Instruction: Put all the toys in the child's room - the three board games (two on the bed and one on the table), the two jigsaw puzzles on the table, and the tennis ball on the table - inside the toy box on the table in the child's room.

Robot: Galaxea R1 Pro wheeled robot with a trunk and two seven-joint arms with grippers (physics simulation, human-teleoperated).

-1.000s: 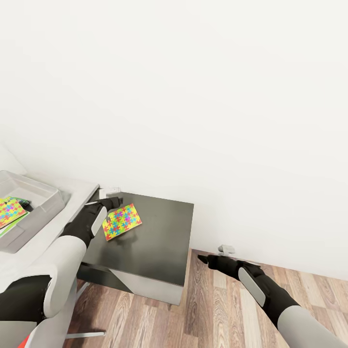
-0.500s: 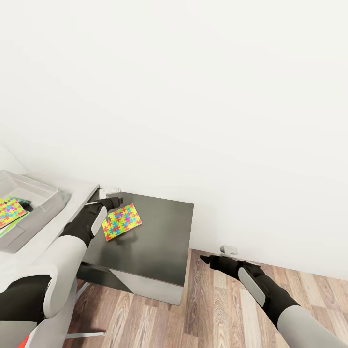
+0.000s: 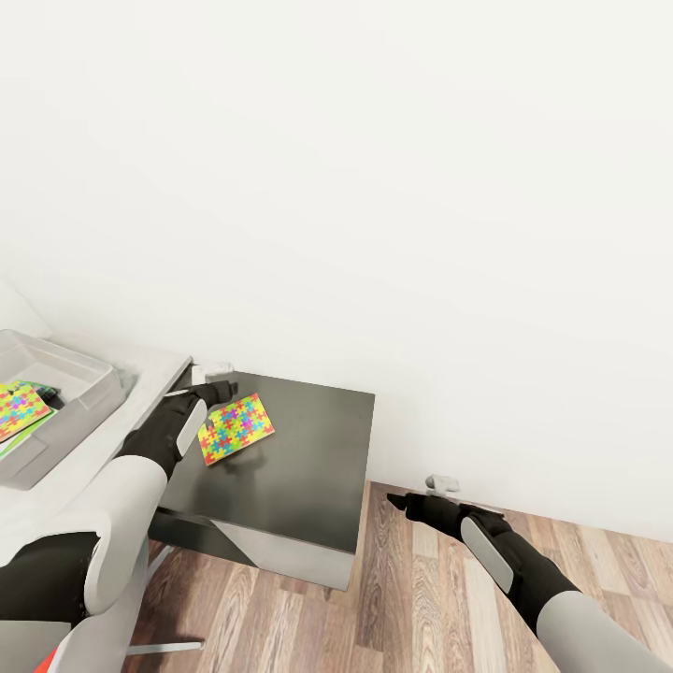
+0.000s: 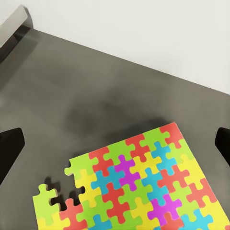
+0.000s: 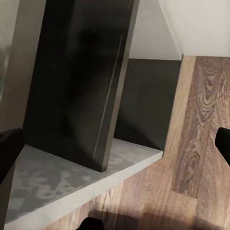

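One jigsaw puzzle (image 3: 236, 428) lies flat on the dark cabinet top (image 3: 308, 458), just under the left gripper (image 3: 207, 393), whose fingers are spread wide on either side of it, holding nothing. Its interlocked pieces are jagged-edged, glossy and unprinted. Another puzzle (image 3: 19, 409) lies in the grey toy box (image 3: 84, 383). Over plank floor (image 3: 421, 598), the right gripper (image 3: 404, 505) hangs open and empty.

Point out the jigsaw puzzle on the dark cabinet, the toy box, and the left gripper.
jigsaw puzzle (image 3: 236, 429), head view, panel centre
toy box (image 3: 93, 381), head view, right wall
left gripper (image 3: 207, 392), head view, between fingertips
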